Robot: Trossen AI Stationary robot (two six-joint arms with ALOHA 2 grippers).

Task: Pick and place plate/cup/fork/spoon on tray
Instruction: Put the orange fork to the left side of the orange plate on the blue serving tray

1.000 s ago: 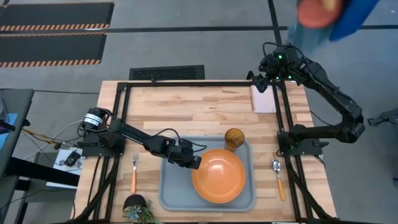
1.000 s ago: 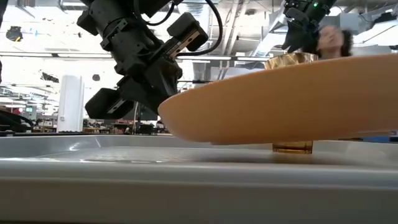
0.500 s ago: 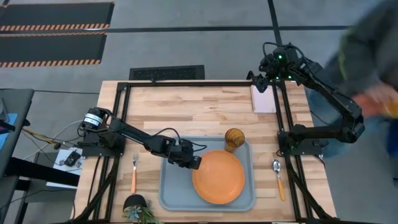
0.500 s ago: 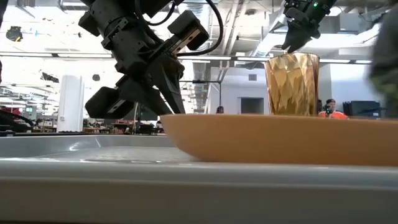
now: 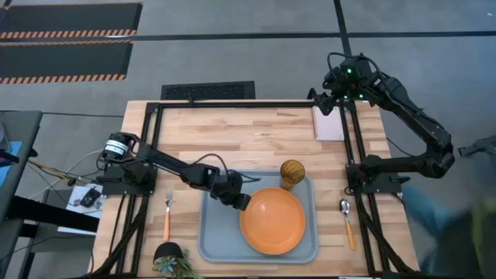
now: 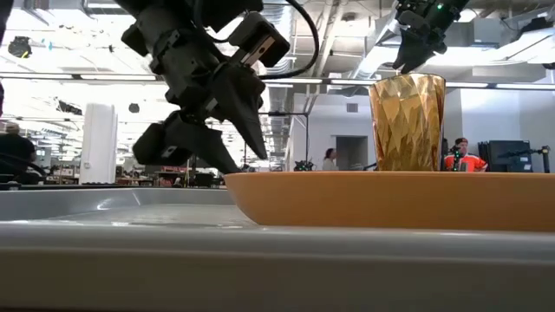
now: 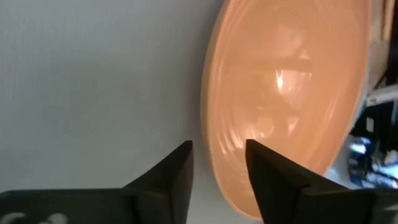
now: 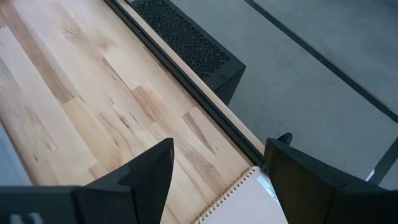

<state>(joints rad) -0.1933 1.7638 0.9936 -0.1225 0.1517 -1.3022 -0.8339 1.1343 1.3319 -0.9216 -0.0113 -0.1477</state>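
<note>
The orange plate [image 5: 272, 220] lies flat on the pale grey-blue tray [image 5: 211, 236], right of its middle. My left gripper [image 5: 240, 203] is open at the plate's left rim [image 7: 211, 143], one finger over the plate and one over the bare tray. The amber ribbed cup [image 5: 292, 172] stands upright in the tray's far right corner. The fork [image 5: 167, 213] lies on the wood left of the tray, the spoon [image 5: 346, 221] right of it. My right gripper [image 8: 217, 163] is open, raised over the table's far right corner. My left gripper slants down from the table's left, its two fingers [image 7: 177, 171] standing on either side of the plate's left rim [image 7: 214, 177]. Whether either finger touches the rim, I cannot tell. The plate rests on the tray by its underside.
A pink pad [image 5: 329, 122] lies at the table's far right corner under my right gripper. A potted plant [image 5: 170, 260] sits at the near edge, below the fork. Bare wood stretches across the table's far half. People show in the room beyond.
The plate, held tilted with one side raised a second ago, has come down flat on the tray. My left gripper has since opened at the plate's rim and rolled a little. A person has moved past beyond the table's right side.
</note>
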